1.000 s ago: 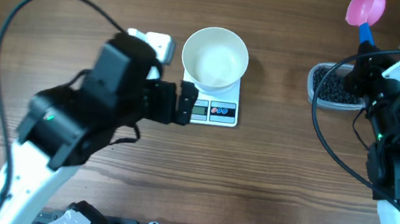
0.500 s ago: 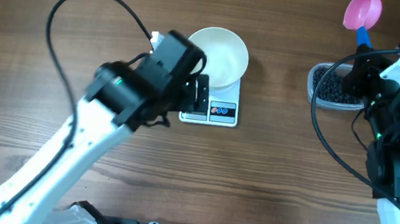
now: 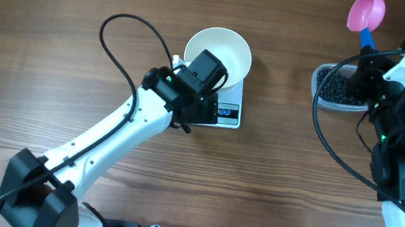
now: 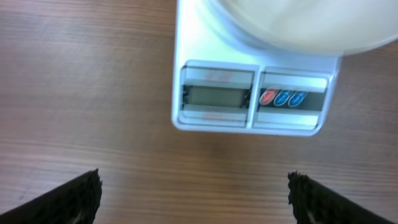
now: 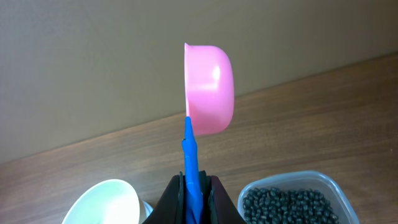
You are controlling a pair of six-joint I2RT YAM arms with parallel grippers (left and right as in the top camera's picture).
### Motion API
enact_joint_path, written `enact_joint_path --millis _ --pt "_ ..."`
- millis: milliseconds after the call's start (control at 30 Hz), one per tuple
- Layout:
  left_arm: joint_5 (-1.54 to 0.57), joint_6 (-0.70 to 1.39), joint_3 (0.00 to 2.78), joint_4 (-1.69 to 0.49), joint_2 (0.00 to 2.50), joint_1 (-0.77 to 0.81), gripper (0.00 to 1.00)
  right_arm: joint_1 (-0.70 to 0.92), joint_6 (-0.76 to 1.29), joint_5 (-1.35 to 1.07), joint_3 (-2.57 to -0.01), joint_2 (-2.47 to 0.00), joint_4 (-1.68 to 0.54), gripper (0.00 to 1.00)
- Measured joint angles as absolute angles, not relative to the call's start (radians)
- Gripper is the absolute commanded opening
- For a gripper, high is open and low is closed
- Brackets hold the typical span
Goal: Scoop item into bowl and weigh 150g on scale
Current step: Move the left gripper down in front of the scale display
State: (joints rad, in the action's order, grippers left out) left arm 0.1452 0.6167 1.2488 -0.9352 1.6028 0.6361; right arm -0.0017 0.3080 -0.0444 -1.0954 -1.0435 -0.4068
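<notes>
At desk centre, overhead: scale (image 3: 227, 117) lies flat on the wooden desk (image 3: 83, 4), w/ the white bowl (image 3: 222, 53) sitting on its far half; bowl's inside shows plain white.
L arm, overhead: comes in diagonally from the near-left corner; left tool (image 3: 205, 107) hangs over the scale's near end and covers the LCD; buttons (image 3: 224, 113) show just R of it.
R side, overhead: clear tub (image 3: 318, 80) holds the black beans (image 3: 335, 88), well apart from the scale.
R arm, overhead: right tool (image 3: 365, 60) is above the tub, clamped on the blue handle (image 3: 369, 35) of a pink scoop (image 3: 368, 11); scoop head lies past the tub's far rim.
L wrist, tool: fingertips (image 4: 68, 199) at both bottom corners, spread fully wide, only bare desk btwn them; it has hold of nothing.
L wrist, scale: grey display (image 4: 216, 96) too blurred to read; red + blue buttons to its R; bowl overhangs at the top edge.
R wrist, tool: jaws pinched tight on the handle, scoop upright, cup turned sideways w/ open face to the L.
R wrist, rest: beans in the tub lower R, bowl lower L.
</notes>
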Motion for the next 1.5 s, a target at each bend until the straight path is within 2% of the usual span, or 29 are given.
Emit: enact_joint_path --millis 467,1500 --pt "0.160 0.569 1.142 -0.702 1.662 0.648 1.00 -0.002 0.308 -0.044 -1.095 -1.044 -0.407 0.04" --pt "0.203 0.524 1.138 -0.577 1.817 0.654 1.00 -0.002 0.308 -0.044 -1.095 -1.044 -0.407 0.04"
